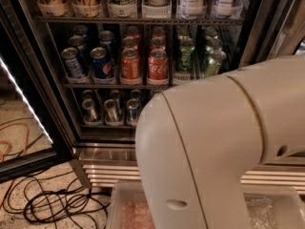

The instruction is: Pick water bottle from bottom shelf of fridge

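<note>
Water bottle unseen — bulky arm point(219, 147) blocks bottom shelf point(109, 125); jaws out of view.

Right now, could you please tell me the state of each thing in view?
fridge: open.
bottom shelf: slim cans at left, rest hidden behind the arm.
water bottle: not visible.
gripper: out of view, past the arm.
cables: loose on the floor.

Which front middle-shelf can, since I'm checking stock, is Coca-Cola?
The red white-scripted can, between the orange can and green can. The gripper is out of view.
</note>
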`<act>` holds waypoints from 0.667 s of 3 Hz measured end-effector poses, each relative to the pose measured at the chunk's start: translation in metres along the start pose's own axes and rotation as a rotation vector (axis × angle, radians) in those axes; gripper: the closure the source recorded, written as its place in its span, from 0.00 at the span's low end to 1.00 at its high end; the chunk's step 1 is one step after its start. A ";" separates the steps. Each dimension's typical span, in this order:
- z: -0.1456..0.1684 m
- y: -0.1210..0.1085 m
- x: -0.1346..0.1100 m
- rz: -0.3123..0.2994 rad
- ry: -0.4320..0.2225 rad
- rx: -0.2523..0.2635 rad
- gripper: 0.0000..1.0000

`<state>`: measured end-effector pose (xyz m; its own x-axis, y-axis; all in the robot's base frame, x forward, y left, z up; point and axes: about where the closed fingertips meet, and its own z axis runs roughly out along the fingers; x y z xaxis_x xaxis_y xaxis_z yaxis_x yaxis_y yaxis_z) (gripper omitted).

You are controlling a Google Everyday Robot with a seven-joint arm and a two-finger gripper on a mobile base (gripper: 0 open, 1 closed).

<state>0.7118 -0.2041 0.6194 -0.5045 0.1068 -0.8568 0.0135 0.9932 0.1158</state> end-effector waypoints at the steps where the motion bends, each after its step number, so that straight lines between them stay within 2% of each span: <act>1: -0.008 0.006 0.003 -0.023 0.012 -0.025 1.00; 2: -0.008 0.006 0.003 -0.023 0.012 -0.025 1.00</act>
<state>0.7035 -0.1978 0.6217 -0.5145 0.0835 -0.8534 -0.0195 0.9938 0.1091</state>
